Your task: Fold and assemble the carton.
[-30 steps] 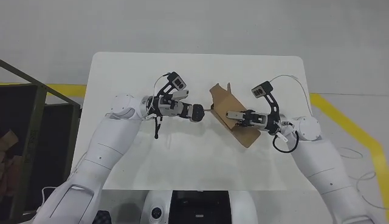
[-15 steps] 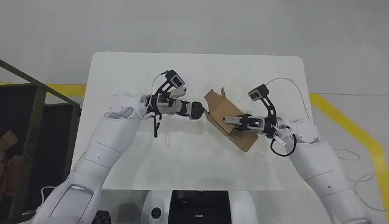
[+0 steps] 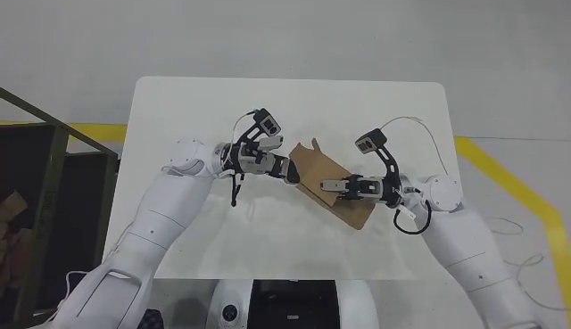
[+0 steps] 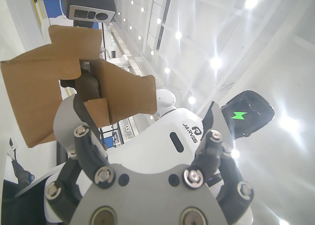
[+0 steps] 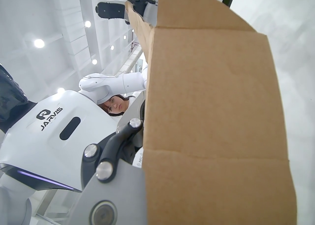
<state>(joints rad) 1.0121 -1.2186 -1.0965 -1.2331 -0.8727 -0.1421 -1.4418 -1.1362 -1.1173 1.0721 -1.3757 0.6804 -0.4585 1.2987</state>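
Top view has the brown carton [image 3: 321, 164], partly folded with its flaps loose, at the middle of the white surface [image 3: 178, 115], between the two arms. From one side the right gripper [image 3: 332, 187] clamps a panel, closed on the cardboard. At the opposite end the left gripper [image 3: 290, 170] meets the carton. In the left wrist view its fingers [image 4: 216, 120] are spread wide, one poking among the flaps, the other free.

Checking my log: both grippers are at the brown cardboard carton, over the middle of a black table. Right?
No: the table is white, not black, as the top view shows. The left gripper and right gripper are indeed both at the brown cardboard carton over its middle.
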